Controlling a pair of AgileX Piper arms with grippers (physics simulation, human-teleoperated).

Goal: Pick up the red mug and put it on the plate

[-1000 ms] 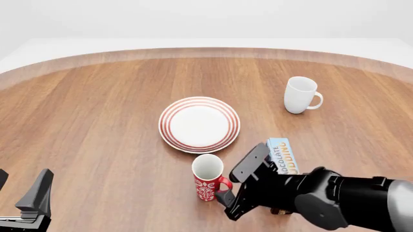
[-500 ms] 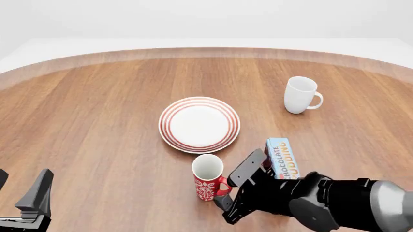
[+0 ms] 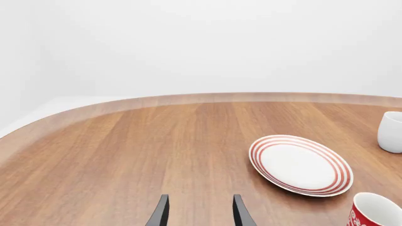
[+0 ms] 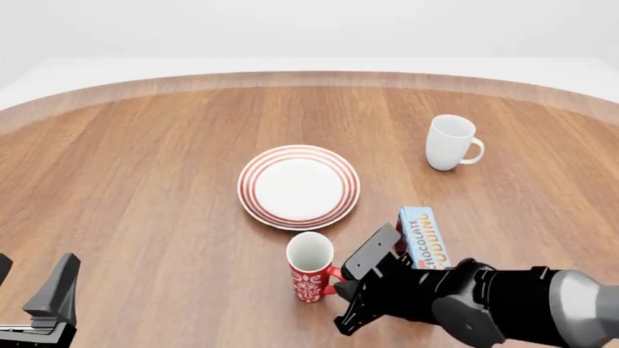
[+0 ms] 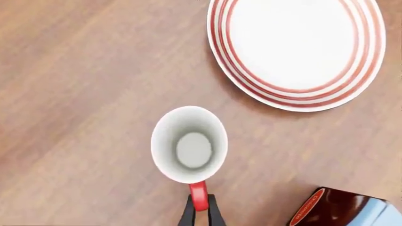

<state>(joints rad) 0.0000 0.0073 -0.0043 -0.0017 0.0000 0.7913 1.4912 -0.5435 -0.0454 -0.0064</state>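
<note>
The red mug (image 4: pixel 309 270) stands upright on the table just on the near side of the plate (image 4: pixel 298 186). My right gripper (image 4: pixel 341 291) is at the mug's right side, shut on its red loop handle (image 5: pixel 198 195). In the right wrist view the two fingers (image 5: pixel 187 216) pinch the handle from both sides, with the mug's white inside (image 5: pixel 189 144) and the plate (image 5: pixel 295 52) beyond. My left gripper (image 4: pixel 48 301) is open and empty at the near left. Its wrist view shows the gripper (image 3: pixel 199 215), the plate (image 3: pixel 300 165) and the mug's rim (image 3: pixel 377 212).
A plain white mug (image 4: pixel 451 143) stands at the far right. A blue chocolate pudding box (image 4: pixel 424 238) lies just right of my right gripper, also in the right wrist view (image 5: pixel 342 209). The table's curved far edge (image 4: pixel 309 76) runs across the back.
My right gripper has dropped lower and drawn in on the mug's handle, and now grips it. The mug has barely shifted. The left arm has not moved.
</note>
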